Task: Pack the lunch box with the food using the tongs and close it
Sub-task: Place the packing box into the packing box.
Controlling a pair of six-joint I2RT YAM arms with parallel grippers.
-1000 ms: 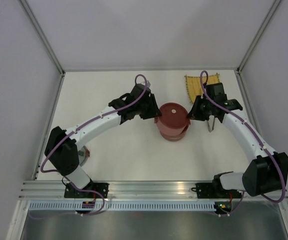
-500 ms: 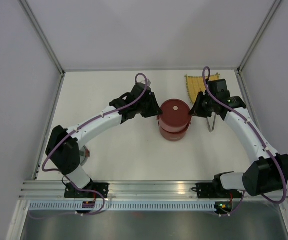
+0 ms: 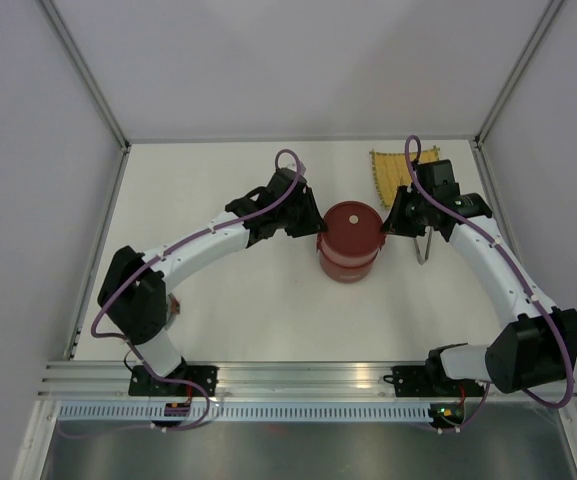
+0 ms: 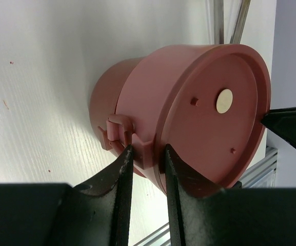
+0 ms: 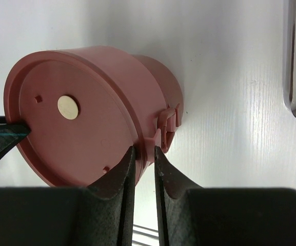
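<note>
In the middle of the white desk (image 3: 268,300), a round dark-red plastic lunch box (image 3: 348,250) is standing upright; its deep red lid (image 3: 343,226) is held over the bowl by both hands, not yet closed, with the small pale centre knob (image 3: 352,215) facing up; the left hand (image 4: 146,151) is pressing in from the box's left side, its two black fingers (image 4: 123,174) drawn close together and clamping a small moulded rib on the lid's wall, just beside a little red side clip (image 4: 118,130); the right hand (image 5: 143,151) is doing the same on the opposite side, its fingers (image 5: 164,179) pinching the matching rib next to the other clip (image 5: 169,120); the slim silver metal tongs (image 3: 424,247) are lying flat on the desk just to the right of the box, apart from it and partly under the right arm; a yellow woven mat (image 3: 386,172) is lying near the far right corner.
</note>
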